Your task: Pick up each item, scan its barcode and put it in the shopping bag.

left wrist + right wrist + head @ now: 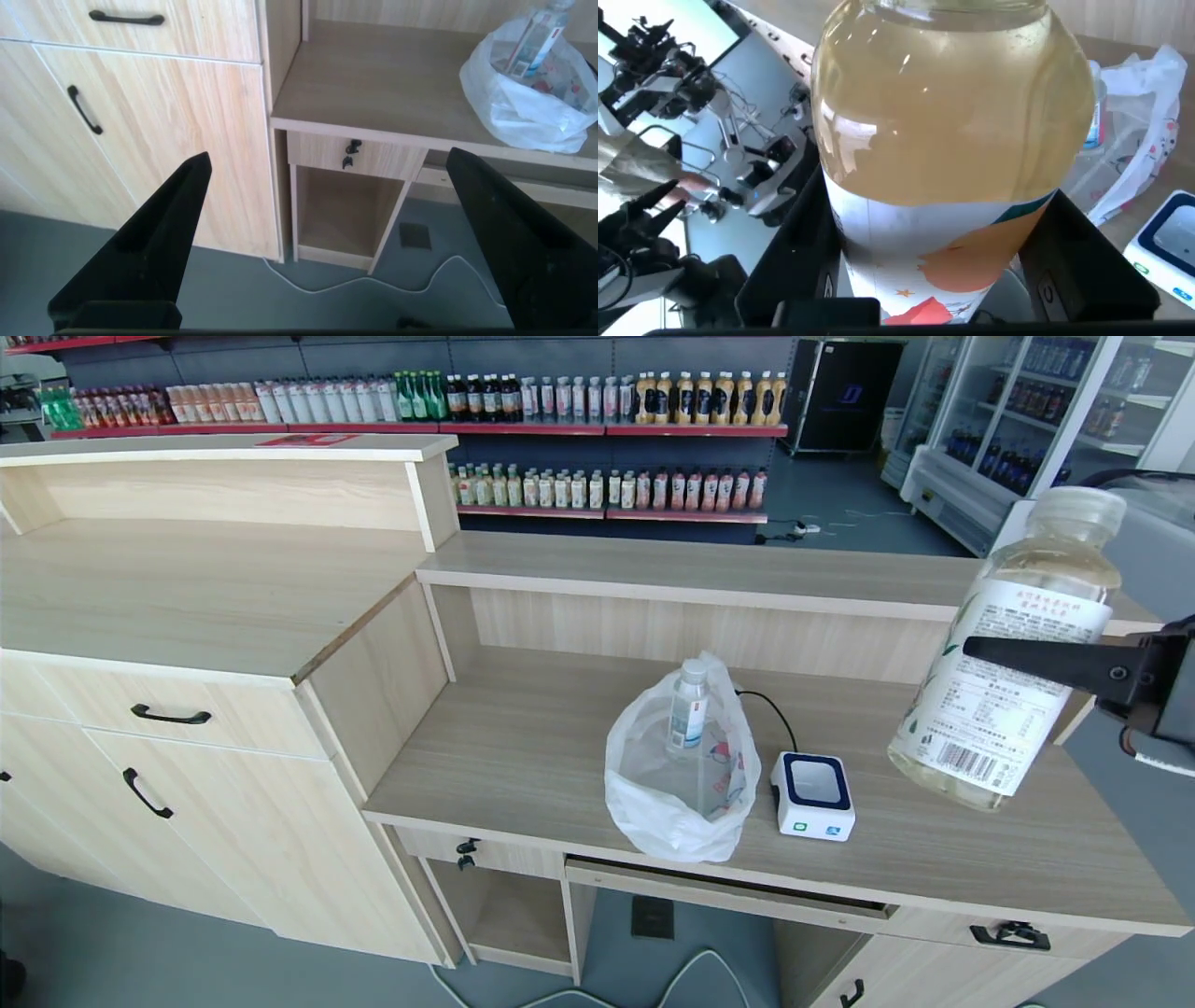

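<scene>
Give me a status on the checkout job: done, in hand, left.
Done: one small bottle stands in the shopping bag on the counter. In hand: the right gripper has its jaws shut on a large bottle, held in the air right of the scanner. Left: probably scanning it, then bagging it. The left gripper hangs open and empty.

Two bottles: large bottle, small bottle. One shopping bag. One barcode scanner. One counter.
</scene>
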Robot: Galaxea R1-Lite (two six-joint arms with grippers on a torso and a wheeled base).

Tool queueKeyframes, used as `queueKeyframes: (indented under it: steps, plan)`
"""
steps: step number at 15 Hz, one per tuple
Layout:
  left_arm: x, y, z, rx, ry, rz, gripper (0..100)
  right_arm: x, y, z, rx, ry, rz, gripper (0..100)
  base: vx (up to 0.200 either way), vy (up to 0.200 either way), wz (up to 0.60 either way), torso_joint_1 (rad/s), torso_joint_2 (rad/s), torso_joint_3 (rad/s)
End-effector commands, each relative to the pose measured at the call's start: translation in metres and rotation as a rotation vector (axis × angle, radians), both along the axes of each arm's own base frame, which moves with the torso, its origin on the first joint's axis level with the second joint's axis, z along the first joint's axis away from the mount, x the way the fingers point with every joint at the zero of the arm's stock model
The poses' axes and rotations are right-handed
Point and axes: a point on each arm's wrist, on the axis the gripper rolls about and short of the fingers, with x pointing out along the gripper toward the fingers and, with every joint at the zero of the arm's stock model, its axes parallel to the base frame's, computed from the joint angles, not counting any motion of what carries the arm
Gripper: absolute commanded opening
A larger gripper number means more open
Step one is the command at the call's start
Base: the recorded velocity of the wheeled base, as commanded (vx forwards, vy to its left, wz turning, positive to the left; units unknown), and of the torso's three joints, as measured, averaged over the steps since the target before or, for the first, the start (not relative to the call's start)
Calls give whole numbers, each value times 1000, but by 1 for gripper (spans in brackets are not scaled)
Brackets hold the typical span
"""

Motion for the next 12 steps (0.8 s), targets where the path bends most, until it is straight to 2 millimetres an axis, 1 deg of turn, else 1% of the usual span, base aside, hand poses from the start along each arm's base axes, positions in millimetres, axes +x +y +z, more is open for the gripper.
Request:
queueKeyframes:
  steps: [1, 2, 4, 9, 10, 12]
  plan:
    - [0, 0, 0, 0, 0, 0, 100, -24, 8, 6, 2, -33, 52, 0, 0, 0, 0, 0, 0, 0]
    - [0, 0, 0, 0, 0, 0, 100, -30, 9, 6, 2, -26, 63, 0, 0, 0, 0, 0, 0, 0]
    - [0, 0, 0, 0, 0, 0, 100, -47, 12, 6, -1, 11, 95, 0, 0, 0, 0, 0, 0, 0]
    - [0, 0, 0, 0, 0, 0, 100, -76, 14, 5, -5, 55, 143, 0, 0, 0, 0, 0, 0, 0]
    - [0, 0, 0, 0, 0, 0, 100, -81, 13, 4, -7, 67, 141, 0, 0, 0, 0, 0, 0, 0]
    - [0, 0, 0, 0, 0, 0, 100, -82, 13, 4, -7, 76, 136, 0, 0, 0, 0, 0, 0, 0]
